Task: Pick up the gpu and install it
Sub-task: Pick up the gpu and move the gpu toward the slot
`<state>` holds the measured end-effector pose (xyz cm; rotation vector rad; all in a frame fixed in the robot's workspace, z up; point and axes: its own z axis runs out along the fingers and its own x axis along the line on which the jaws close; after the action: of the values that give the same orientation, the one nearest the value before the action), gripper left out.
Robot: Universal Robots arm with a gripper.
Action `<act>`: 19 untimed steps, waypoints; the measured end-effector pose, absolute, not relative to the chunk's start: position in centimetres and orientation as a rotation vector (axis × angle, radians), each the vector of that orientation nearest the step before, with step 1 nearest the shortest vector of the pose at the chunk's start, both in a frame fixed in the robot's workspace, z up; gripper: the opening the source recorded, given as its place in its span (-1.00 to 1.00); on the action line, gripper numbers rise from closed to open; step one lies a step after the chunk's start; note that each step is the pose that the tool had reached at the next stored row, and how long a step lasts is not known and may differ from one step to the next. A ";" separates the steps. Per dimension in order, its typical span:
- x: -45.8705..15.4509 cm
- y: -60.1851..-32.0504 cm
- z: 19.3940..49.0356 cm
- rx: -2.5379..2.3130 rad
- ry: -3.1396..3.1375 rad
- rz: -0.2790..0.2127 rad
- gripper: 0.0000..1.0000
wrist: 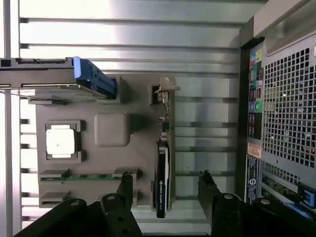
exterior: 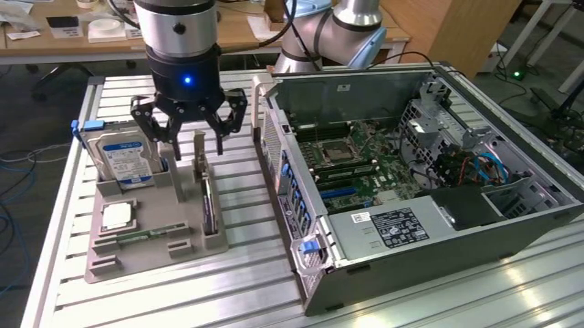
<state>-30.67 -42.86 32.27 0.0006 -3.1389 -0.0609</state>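
Observation:
The gpu stands on its long edge in a slot of the grey holder, a thin dark card with a metal bracket at its far end. My gripper hangs open above the card's middle, with one finger on each side of the card and neither touching it. In the wrist view the gpu runs as a narrow black strip between my two fingertips, and my gripper holds nothing.
The holder also carries an upright silver hard drive with a blue label, a square processor and a green memory stick. To the exterior view's right an open computer case lies on its side, motherboard exposed. The table is slatted aluminium.

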 end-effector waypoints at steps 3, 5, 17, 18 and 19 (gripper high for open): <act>-30.7 -42.9 31.7 0.000 -3.139 -0.061 0.29; -30.7 -42.9 31.4 0.000 -3.139 -0.061 0.29; -30.7 -43.2 29.2 0.000 -3.139 -0.061 0.29; -30.7 -43.2 29.0 0.000 -3.139 -0.061 0.29; -30.7 -43.2 28.8 0.000 -3.139 -0.061 0.29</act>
<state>-30.67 -43.17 28.82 0.0003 -3.1390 -0.0608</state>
